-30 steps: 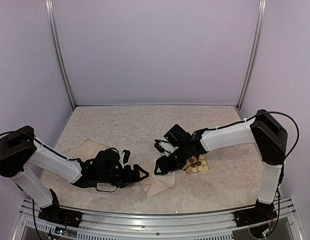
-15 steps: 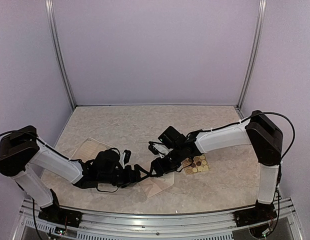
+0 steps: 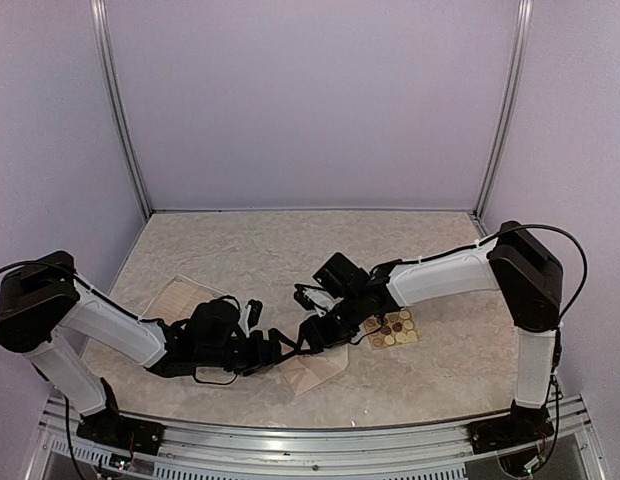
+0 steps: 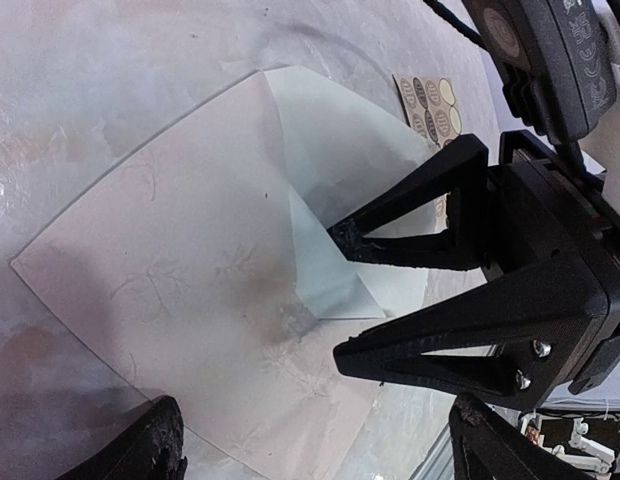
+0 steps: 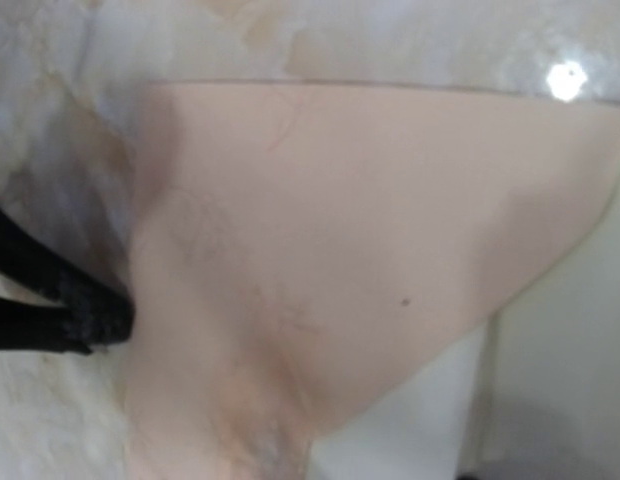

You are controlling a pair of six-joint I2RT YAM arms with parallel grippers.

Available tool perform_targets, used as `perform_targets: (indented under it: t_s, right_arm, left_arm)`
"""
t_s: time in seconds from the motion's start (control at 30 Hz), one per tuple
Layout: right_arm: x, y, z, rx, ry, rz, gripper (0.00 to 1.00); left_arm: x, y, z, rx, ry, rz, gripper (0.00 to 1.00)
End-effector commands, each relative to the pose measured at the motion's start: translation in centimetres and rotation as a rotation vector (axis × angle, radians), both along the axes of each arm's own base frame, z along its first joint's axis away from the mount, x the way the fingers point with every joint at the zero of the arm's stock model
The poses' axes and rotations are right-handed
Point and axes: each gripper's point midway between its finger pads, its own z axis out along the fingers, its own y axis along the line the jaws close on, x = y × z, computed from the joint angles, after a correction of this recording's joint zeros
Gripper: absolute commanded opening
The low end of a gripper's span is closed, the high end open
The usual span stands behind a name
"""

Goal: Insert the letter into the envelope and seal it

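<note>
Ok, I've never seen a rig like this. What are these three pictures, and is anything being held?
Two robot arms are bolted at the near edge of a table, each ending in a two-finger gripper. The wide picture looks down from above and behind; the other two come from cameras on each wrist. On the table lie the cream envelope, a card of round stickers and a tan sheet. The left gripper and the right gripper both stand open at the envelope; nothing is held. The right wrist view shows the envelope, blurred.
</note>
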Motion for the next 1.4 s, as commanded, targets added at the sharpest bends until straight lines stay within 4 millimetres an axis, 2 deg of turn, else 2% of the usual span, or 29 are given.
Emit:
perform_targets:
  t_s: [0.0,0.27,0.67,0.8,0.83,0.97,1.1,1.23,1.37]
  right_arm:
    - [-1.8,1.6,0.0,0.039,0.05,0.043,0.57]
    - [-1.7,1.3,0.6,0.049,0.082,-0.029,0.58]
    - [-1.7,0.8,0.9,0.074,0.108,-0.107,0.59]
    - [-0.8,-0.3,2.5,0.057,0.035,-0.148,0.64]
    - [-0.5,-0.7,3.0,0.054,0.014,-0.159,0.66]
    - [0.6,-2.1,5.7,0.077,-0.071,-0.193,0.75]
    - [1.7,-2.5,7.6,0.112,-0.14,-0.199,0.78]
    - [2.7,-1.4,8.5,0.144,-0.178,-0.186,0.78]
    - [4.0,0.4,9.1,0.175,-0.209,-0.176,0.77]
  left_arm:
    - [-0.9,1.0,-2.2,0.055,0.053,-0.002,0.87]
    - [-0.7,1.5,-1.4,0.045,0.032,0.027,0.87]
    - [-1.4,0.8,-1.3,0.017,0.031,0.014,0.87]
    - [-0.8,1.5,-0.6,0.046,-0.007,0.037,0.88]
    - [-0.6,2.0,-0.5,0.074,-0.014,0.043,0.88]
    - [1.3,4.3,2.3,0.154,-0.107,0.103,0.91]
    - [3.5,8.0,3.9,0.219,-0.15,0.17,0.94]
    - [6.4,12.7,3.9,0.288,-0.157,0.254,0.94]
    - [8.8,16.2,3.8,0.315,-0.172,0.323,0.94]
